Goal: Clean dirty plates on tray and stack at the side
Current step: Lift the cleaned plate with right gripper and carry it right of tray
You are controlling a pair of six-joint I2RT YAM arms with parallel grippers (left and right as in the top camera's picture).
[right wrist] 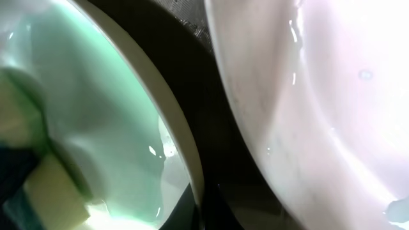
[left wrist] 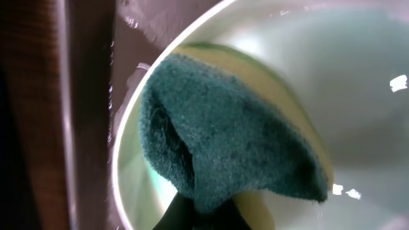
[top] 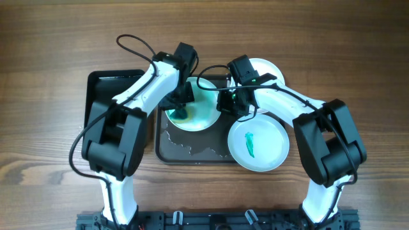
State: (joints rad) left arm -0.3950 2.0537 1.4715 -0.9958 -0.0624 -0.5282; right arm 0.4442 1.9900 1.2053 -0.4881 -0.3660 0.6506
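A plate smeared with green (top: 204,114) lies on the dark tray (top: 192,153). My left gripper (top: 181,106) is shut on a green and yellow sponge (top: 178,114) and presses it on the plate's left part. In the left wrist view the sponge (left wrist: 230,134) lies just inside the plate's (left wrist: 358,76) rim, above my jaws (left wrist: 211,216). My right gripper (top: 224,103) is shut on the plate's right rim, which shows between the jaws (right wrist: 201,211) in the right wrist view (right wrist: 115,108). A second plate with a green stain (top: 259,144) lies at the tray's right.
A white plate (top: 267,68) lies on the table behind my right arm. A black tray (top: 105,96) stands at the left, partly under my left arm. In the right wrist view the white stained plate (right wrist: 319,96) lies close beside the held one.
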